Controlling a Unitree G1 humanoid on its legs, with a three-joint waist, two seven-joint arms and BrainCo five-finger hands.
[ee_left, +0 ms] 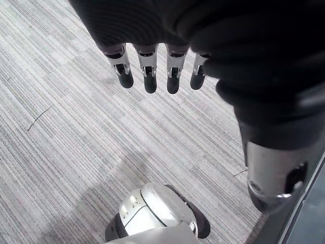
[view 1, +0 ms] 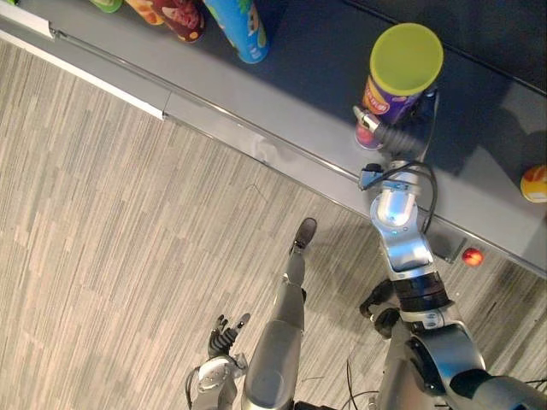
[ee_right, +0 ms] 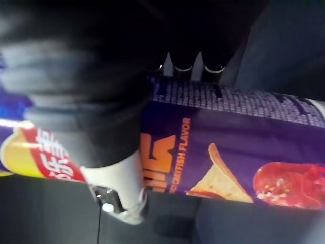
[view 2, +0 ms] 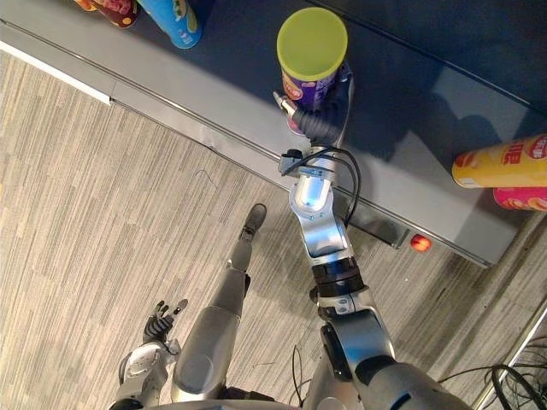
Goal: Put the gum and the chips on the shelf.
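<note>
A purple chips can [view 1: 391, 96] with a yellow-green lid stands upright on the grey shelf [view 1: 282, 94]. My right hand [view 1: 389, 135] reaches up to it from below and is shut on its lower part. In the right wrist view the fingers [ee_right: 213, 71] curl over the far side of the chips can [ee_right: 228, 147] and the thumb lies on the near side. My left hand [view 1: 224, 337] hangs low over the floor, well away from the shelf. Its fingers [ee_left: 147, 71] are straight and hold nothing.
Further cans stand at the shelf's far left, a blue one [view 1: 239, 30] and a red one [view 1: 184, 17]. A yellow can [view 2: 504, 162] stands at the right end beside a pink one [view 2: 521, 198]. A small red round thing [view 1: 472, 255] lies on the floor just in front of the shelf.
</note>
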